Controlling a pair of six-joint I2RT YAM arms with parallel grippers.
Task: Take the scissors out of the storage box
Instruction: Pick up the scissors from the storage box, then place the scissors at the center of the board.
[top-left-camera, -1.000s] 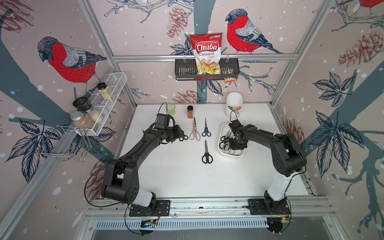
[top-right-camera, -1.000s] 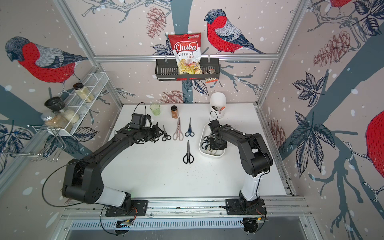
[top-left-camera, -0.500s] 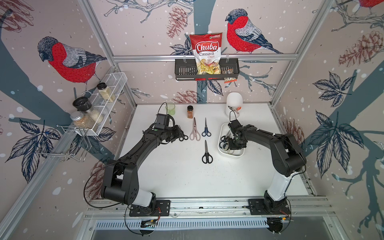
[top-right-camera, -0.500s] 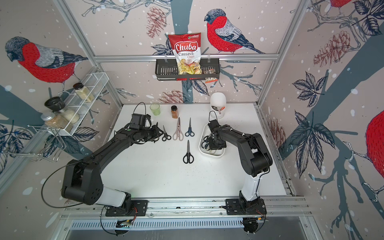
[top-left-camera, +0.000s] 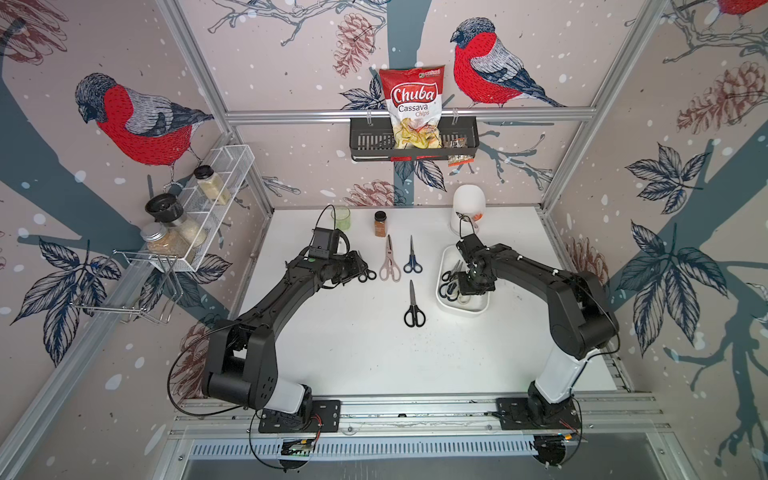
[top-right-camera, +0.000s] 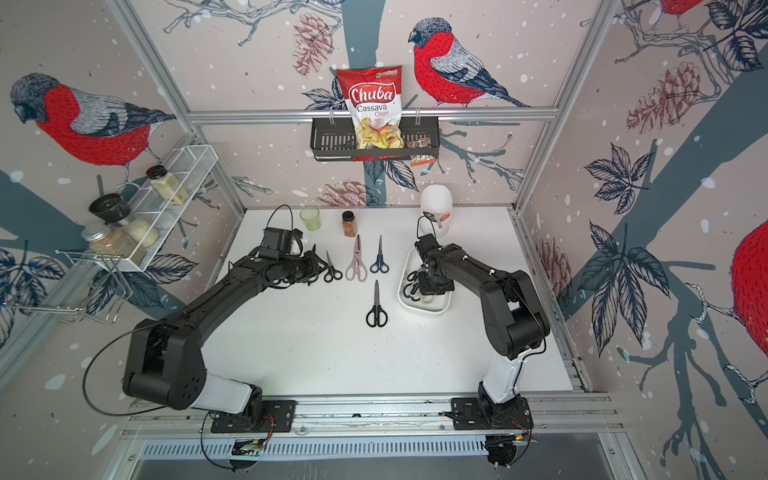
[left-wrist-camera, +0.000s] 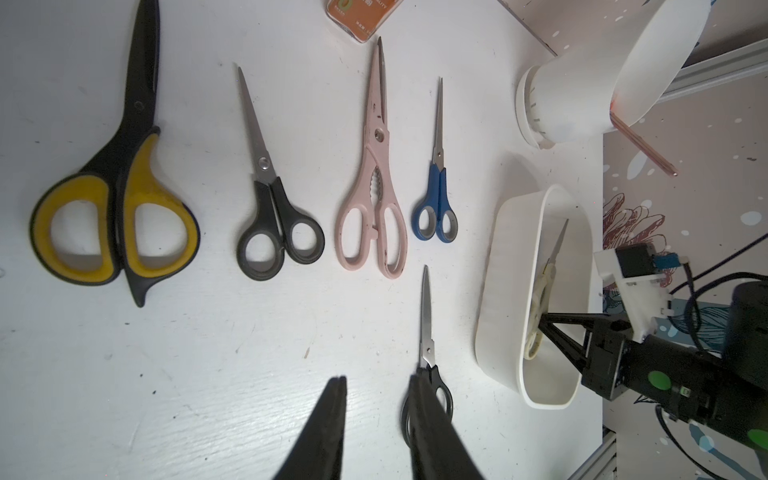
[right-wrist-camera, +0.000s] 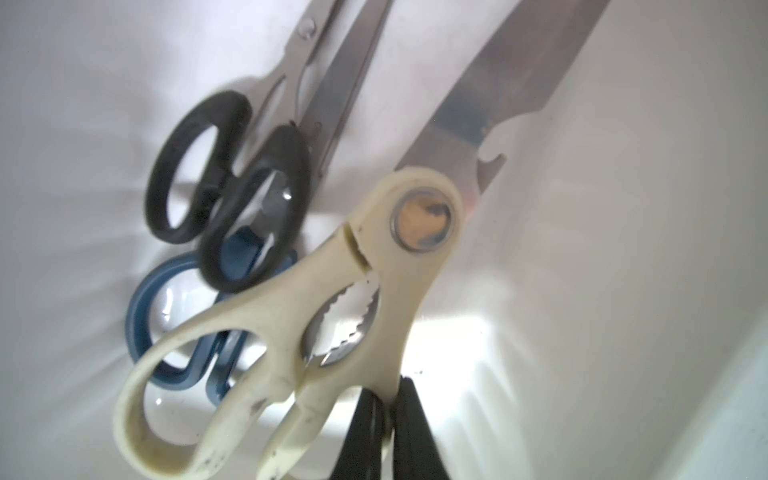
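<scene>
The white tabletop carries two black arms. The left arm stretches back and inward, and the left hand hangs over the laid-out scissors. Its jaws are parted, with bare tabletop showing between them and nothing in its hold. The right arm bends down into the box, and the right hand is pinched fully closed on one handle of the cream pair.

A domed white container stands at the back right. Just in front of it sits the box, a shallow white tub near the right edge. The cream pair lies inside it along a long wall, blades toward the back. Beside it in the box lie the boxed black pair and, partly beneath that, the boxed blue pair.

Five pairs lie closed on the tabletop left of the box, blades toward the back.
- The yellow pair, the biggest, is leftmost in the row.
- The pink pair lies third in the row.
- The lone black pair lies nearer the front, just left of the box. In the left wrist view one left finger hides part of its handle.
- The short black pair lies between yellow and pink.
- The small blue pair ends the row on the right.

A brown jar stands just behind the pink pair's tip.
</scene>
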